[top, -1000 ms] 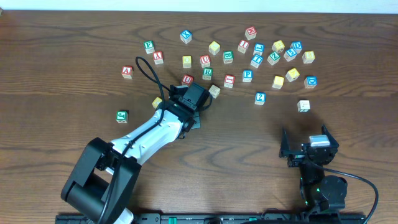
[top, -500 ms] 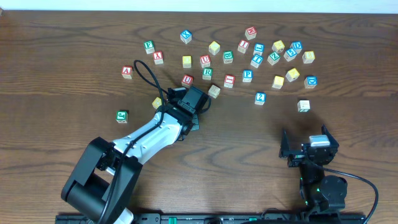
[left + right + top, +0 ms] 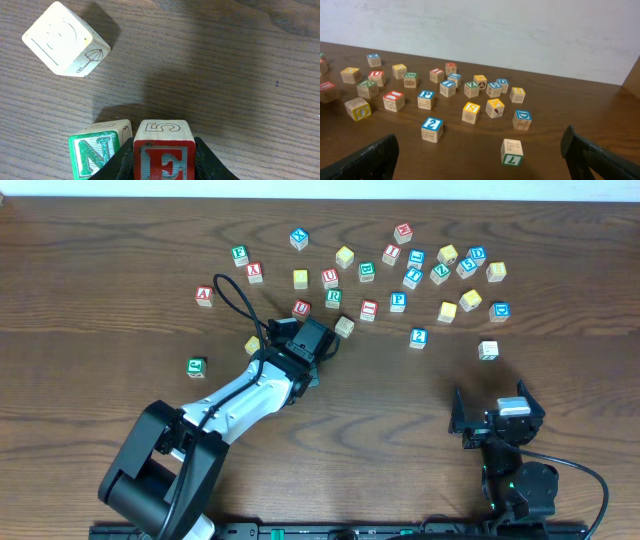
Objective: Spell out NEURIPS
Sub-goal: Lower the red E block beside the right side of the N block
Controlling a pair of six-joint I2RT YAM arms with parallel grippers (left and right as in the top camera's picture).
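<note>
My left gripper (image 3: 163, 170) is shut on the red E cube (image 3: 163, 150), one black jaw on each side. The green N cube (image 3: 95, 152) stands on the table just to its left, almost touching the left jaw. In the overhead view the left gripper (image 3: 300, 345) covers both cubes. Further back lie the red U cube (image 3: 330, 278), green R cube (image 3: 333, 297), blue P cube (image 3: 398, 301) and a yellow S cube (image 3: 471, 111). My right gripper (image 3: 480, 162) is open and holds nothing, well above the table at the front right (image 3: 495, 425).
A pale cube with an umbrella drawing (image 3: 65, 39) lies ahead and left of the held E. Several other letter cubes are scattered across the back of the table. A blue 2 cube (image 3: 432, 127) and a green 7 cube (image 3: 512, 150) lie nearest the right gripper.
The left gripper has shifted very slightly down and to the left with the E cube in it. The right arm has not moved.
</note>
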